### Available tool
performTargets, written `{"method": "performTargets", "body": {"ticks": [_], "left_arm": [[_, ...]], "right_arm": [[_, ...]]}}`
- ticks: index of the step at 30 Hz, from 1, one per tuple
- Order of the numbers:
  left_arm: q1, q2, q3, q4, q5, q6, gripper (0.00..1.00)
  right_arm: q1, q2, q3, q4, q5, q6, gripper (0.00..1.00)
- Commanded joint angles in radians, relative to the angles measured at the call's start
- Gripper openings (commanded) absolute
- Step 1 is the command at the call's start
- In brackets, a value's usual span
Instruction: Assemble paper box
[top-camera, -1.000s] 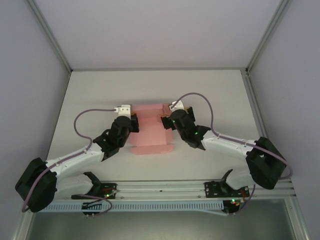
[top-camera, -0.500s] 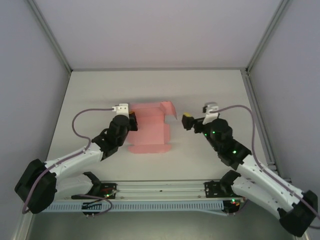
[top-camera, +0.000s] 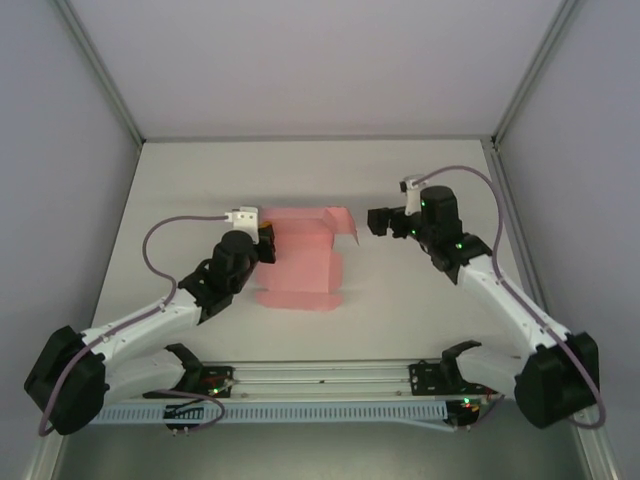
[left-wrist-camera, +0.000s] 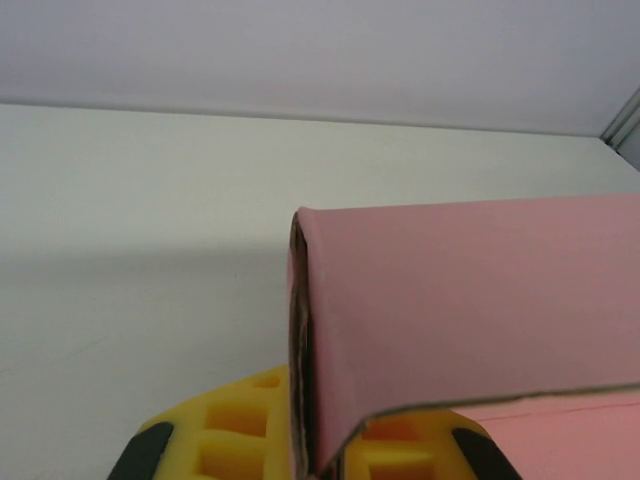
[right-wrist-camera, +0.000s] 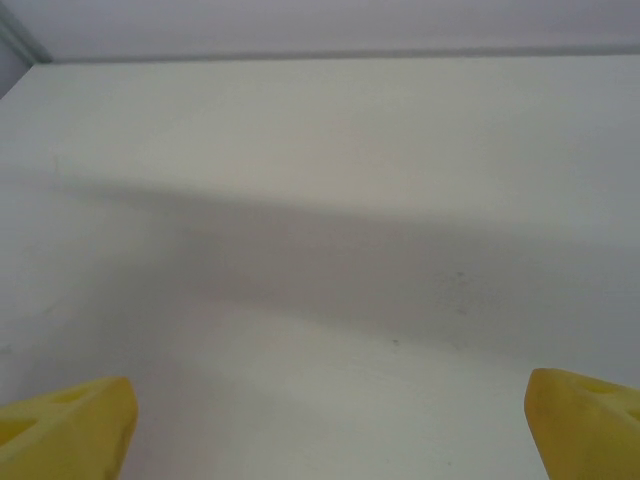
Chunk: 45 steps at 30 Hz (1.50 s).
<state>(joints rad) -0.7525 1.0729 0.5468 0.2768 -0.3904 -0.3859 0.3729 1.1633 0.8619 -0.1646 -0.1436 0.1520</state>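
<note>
In the top view the paper box is seen lying partly folded on the white table, slightly left of centre. The left gripper is placed at the box's far-left edge and is clamped on it. In the left wrist view a pink wall panel is pinched between the yellow pads, with the jaws nearly together. The panel is stood up from the pads and folded over to the right, and more pink card is seen lying flat at lower right.

The right gripper is held off to the right of the box, level with its far-right corner, where a flap is raised and tilted. Flap and gripper are kept apart by a strip of bare table. The right jaws are spread wide with nothing gripped. In the right wrist view the two yellow fingertips are seen at opposite bottom corners, with bare table between them.
</note>
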Motion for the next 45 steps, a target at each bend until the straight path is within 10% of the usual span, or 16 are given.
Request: {"method": "performTargets", "body": {"ticks": [1,7,14,30,40,45], "left_arm": [[0.007,-0.016,-0.007,0.035,0.016,0.018,0.00],[0.007,-0.005,0.001,0.037,0.012,0.013,0.00],[0.007,0.019,0.016,0.032,0.014,-0.001,0.00],[0.006,0.003,0.014,0.031,0.037,-0.024,0.00],[0.008,-0.025,0.009,-0.008,-0.021,-0.013,0.00],[0.007,-0.040,0.003,-0.003,-0.005,-0.001,0.00]], "right_arm": [[-0.007,0.067,0.073,-0.042,-0.199,-0.107,1.00],[0.005,0.113,0.054,0.024,-0.483,-0.135,0.98],[0.090,0.134,0.047,0.038,-0.526,-0.142,0.98],[0.220,0.243,0.076,0.180,-0.345,-0.055,0.97],[0.166,-0.058,-0.044,-0.041,-0.128,-0.147,0.97],[0.074,-0.194,-0.095,-0.080,-0.249,-0.198,0.98]]}}
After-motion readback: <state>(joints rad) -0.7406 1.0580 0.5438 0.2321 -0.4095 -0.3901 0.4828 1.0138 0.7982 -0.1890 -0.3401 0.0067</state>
